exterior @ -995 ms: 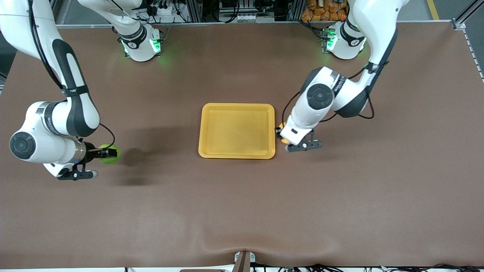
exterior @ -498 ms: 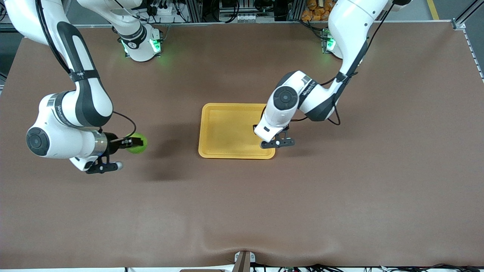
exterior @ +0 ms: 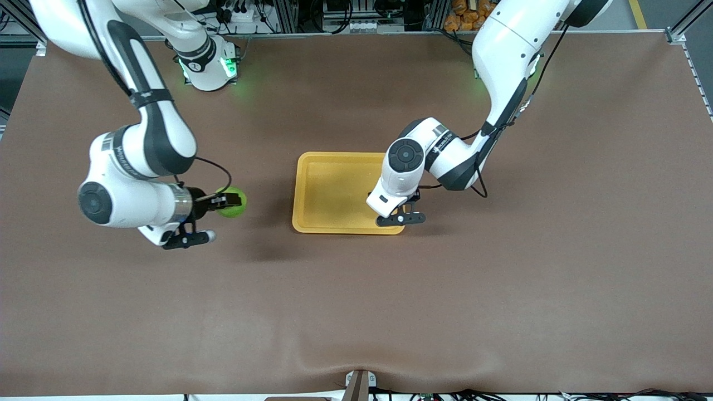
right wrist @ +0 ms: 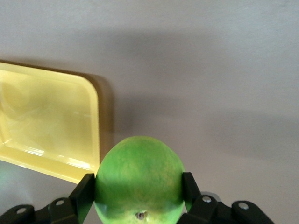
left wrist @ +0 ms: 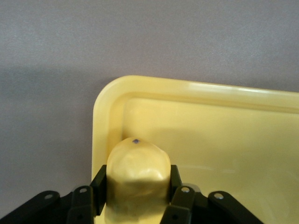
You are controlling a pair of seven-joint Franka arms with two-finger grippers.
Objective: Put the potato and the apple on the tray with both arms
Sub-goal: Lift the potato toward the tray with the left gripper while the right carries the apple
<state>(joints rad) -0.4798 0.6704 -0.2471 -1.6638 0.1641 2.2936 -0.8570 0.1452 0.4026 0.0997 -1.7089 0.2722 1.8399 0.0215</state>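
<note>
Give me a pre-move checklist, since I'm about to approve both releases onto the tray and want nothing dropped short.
1. Left gripper holds the potato: ok, its jaws clamp both sides.
2. Potato over the tray: ok, the left wrist view shows it above a corner, just inside the rim.
3. Right gripper holds the apple: ok, gripped firmly.
4. Apple over the tray: not ok, it hangs over bare table toward the right arm's end, short of the rim.
5. Tray floor free for both items: ok, nothing lies in it.
6. Height of each item above the surface: cannot tell.
</note>
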